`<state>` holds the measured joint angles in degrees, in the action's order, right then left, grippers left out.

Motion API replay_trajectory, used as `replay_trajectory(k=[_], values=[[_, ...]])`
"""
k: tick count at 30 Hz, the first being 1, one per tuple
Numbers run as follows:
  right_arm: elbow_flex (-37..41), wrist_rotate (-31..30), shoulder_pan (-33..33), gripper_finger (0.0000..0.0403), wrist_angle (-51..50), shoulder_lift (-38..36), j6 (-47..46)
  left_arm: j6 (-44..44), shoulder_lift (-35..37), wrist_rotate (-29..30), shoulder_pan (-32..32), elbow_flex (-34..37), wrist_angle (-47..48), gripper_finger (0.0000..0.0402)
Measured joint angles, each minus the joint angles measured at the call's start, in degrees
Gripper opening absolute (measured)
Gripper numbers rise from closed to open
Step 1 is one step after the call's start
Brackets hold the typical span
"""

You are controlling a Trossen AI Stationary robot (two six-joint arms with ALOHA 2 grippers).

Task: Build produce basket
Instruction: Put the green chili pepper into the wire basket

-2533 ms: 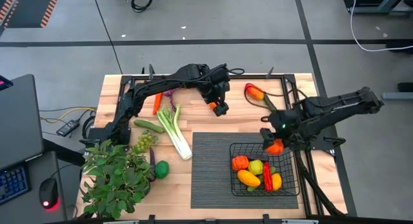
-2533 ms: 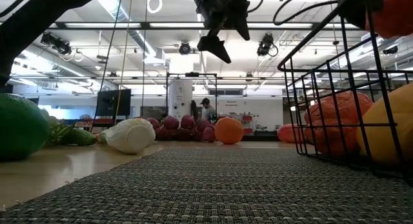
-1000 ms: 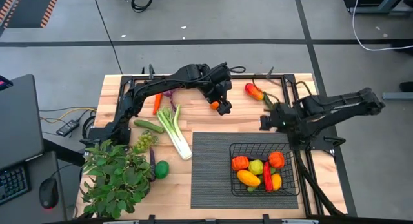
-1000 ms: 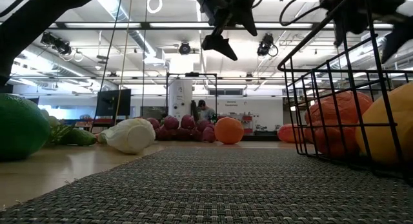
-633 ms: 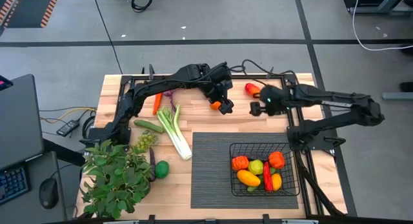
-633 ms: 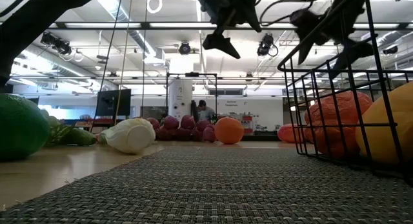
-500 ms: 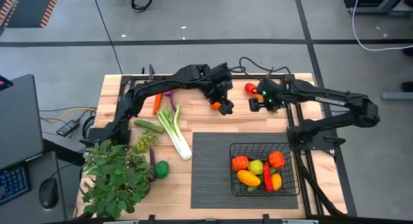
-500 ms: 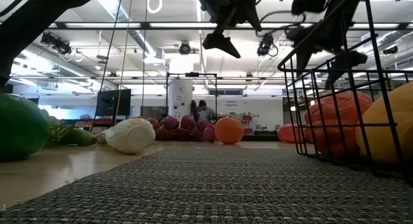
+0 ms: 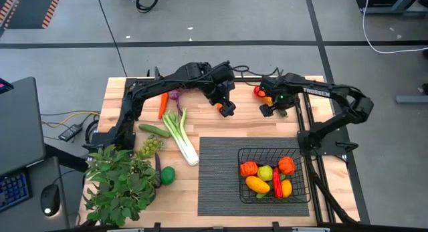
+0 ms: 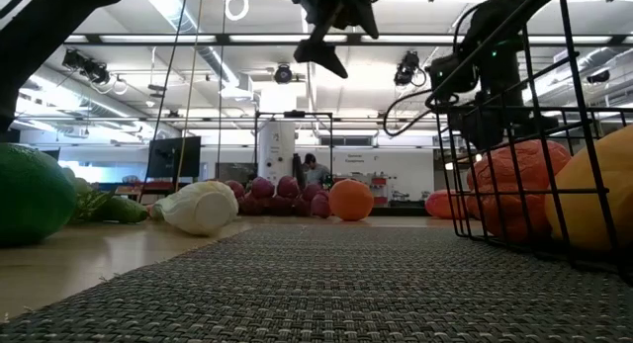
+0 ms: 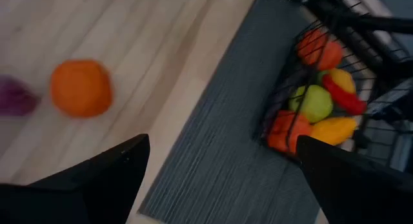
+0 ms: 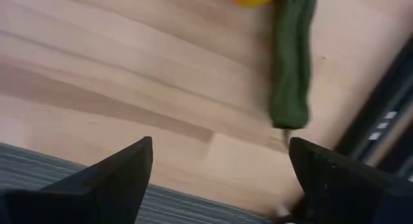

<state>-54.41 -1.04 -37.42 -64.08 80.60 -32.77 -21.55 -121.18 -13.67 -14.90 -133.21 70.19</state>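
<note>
Right pincer (image 9: 273,109) spread near table's edge (image 9: 314,81).

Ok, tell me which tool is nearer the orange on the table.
Left. The left tool hovers right over the orange, open. The right tool is farther toward the right side, by the cucumber.

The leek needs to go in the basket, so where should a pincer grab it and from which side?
Probably grip the leek on its pale stalk, below the fanned green leaves, coming straight down and closing across its width: it lies flat, and the stalk is narrow.
</note>
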Motion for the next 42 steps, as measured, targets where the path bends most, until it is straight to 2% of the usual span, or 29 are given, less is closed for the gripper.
replay_trajectory(k=[8, 20, 28, 42], values=[[0.00, -6.84, -1.77, 0.0366, -2.55, 3.31, 6.42, 0.96, 0.96, 2.69, -0.31, -0.02, 1.28, 0.0396], [1.09, -6.56, -6.44, 0.0348, 1.51, 6.64, 11.56, 0.93, 0.93, 3.04, -0.41, 0.00, 2.12, 0.0396], [5.09, -4.26, -8.79, 0.0347, 3.32, 6.36, 15.03, 1.22, 0.91, 7.02, -0.43, 0.00, 6.98, 0.0396], [8.15, -1.92, -12.61, 0.0346, 10.12, 6.40, 16.84, 1.83, 0.87, 7.19, -0.69, 0.00, 8.39, 0.0396]])
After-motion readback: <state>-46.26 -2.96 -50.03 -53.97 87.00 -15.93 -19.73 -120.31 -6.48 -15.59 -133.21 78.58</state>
